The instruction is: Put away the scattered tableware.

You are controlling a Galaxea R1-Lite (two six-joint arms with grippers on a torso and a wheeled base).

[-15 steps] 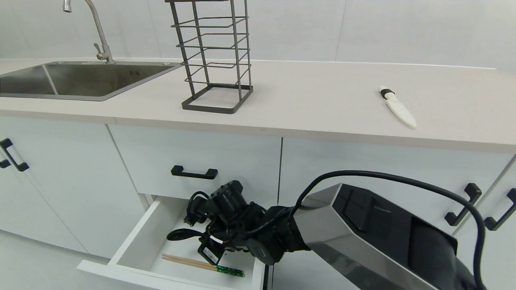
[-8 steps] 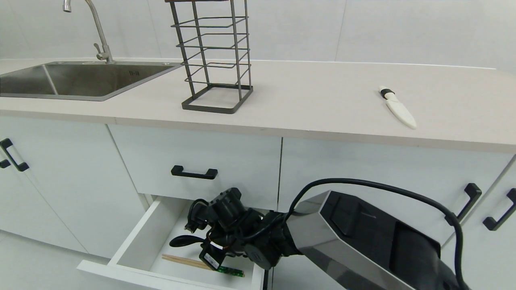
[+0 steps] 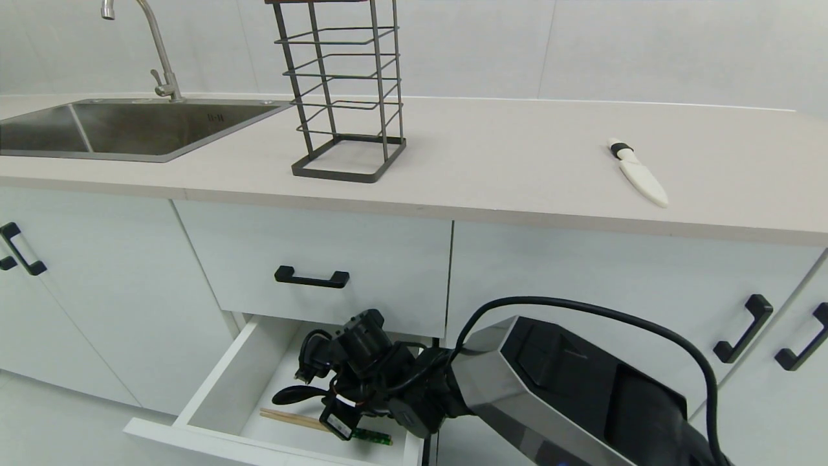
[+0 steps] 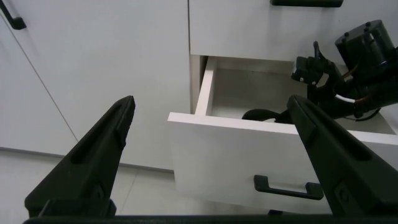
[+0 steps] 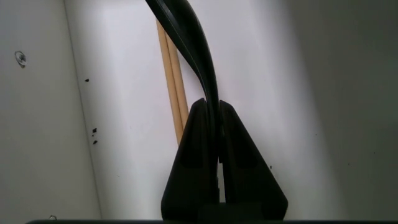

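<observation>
Step in hand: stowing the black spoon (image 3: 292, 393). Right gripper (image 3: 326, 398) is clamped on its handle, down inside the open drawer (image 3: 210, 382) at lower centre of the head view. The bowl end points toward the drawer's left wall and hangs just over the chopsticks (image 3: 301, 421), which lie on the drawer floor. Can't tell if spoon and chopsticks touch. Right wrist view agrees: jaws pinched tight on the thin handle, chopsticks right beneath.

Left gripper (image 4: 212, 106) is wide apart, empty, facing the drawer's front panel.

Next move, my read: lower a touch, let go, then back out without dragging the spoon or clipping the upper drawer front (image 3: 310, 252).

Left to do: white knife (image 3: 637, 171) at right of the tabletop (image 3: 504, 149), well apart from the wire rack (image 3: 336, 173). Then shut the drawer; left arm looks placed for that.
</observation>
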